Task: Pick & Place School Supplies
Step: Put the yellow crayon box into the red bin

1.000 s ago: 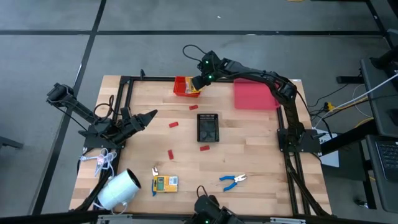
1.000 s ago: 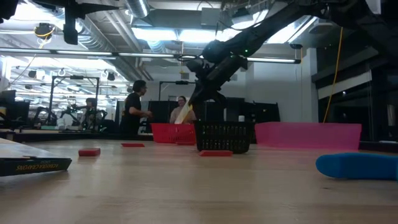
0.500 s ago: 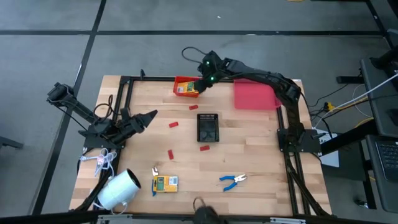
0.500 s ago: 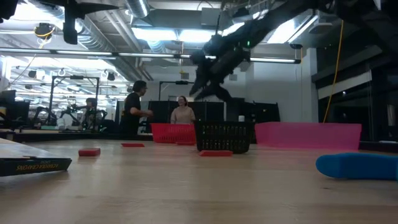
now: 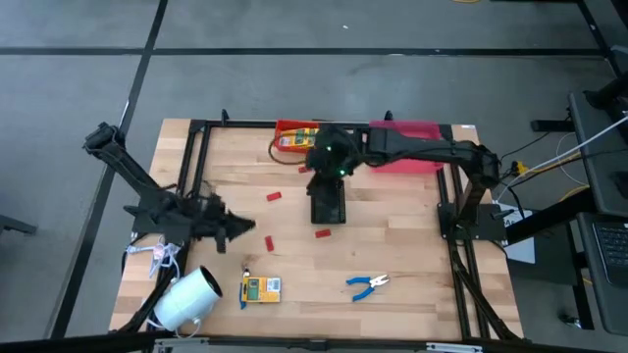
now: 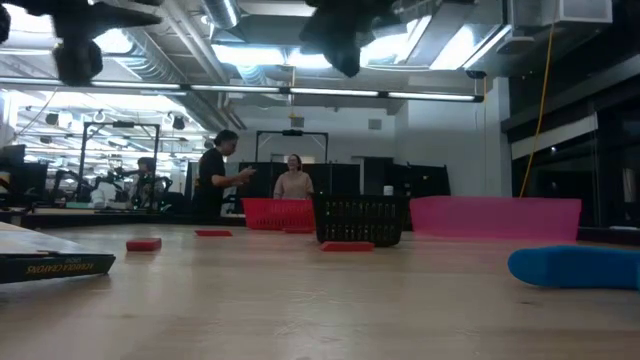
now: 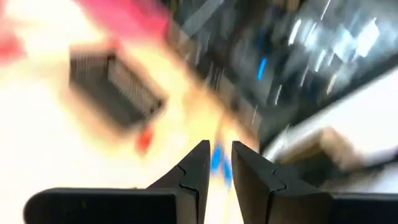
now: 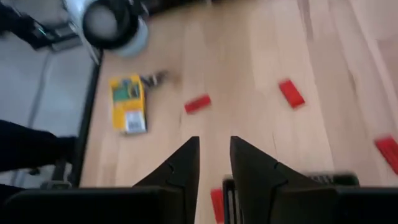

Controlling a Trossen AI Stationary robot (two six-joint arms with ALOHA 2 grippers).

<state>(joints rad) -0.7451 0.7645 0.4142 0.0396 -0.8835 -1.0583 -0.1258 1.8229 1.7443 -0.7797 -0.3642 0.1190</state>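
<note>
High view: right gripper (image 5: 330,169) hung over black slotted basket (image 5: 328,201), fingers slightly apart, empty; left gripper (image 5: 238,226) likewise, nr flat red piece (image 5: 269,243).

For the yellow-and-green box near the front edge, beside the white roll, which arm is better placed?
Probably the left. The left gripper hangs just behind the yellow-and-green box, empty, fingers a narrow gap apart. The right gripper is farther off, over the black basket mid-table.

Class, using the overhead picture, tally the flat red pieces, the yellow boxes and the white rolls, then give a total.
Flat red pieces: 4
Yellow boxes: 2, one in the red bin, one on the table
White rolls: 1
Total: 7
</note>
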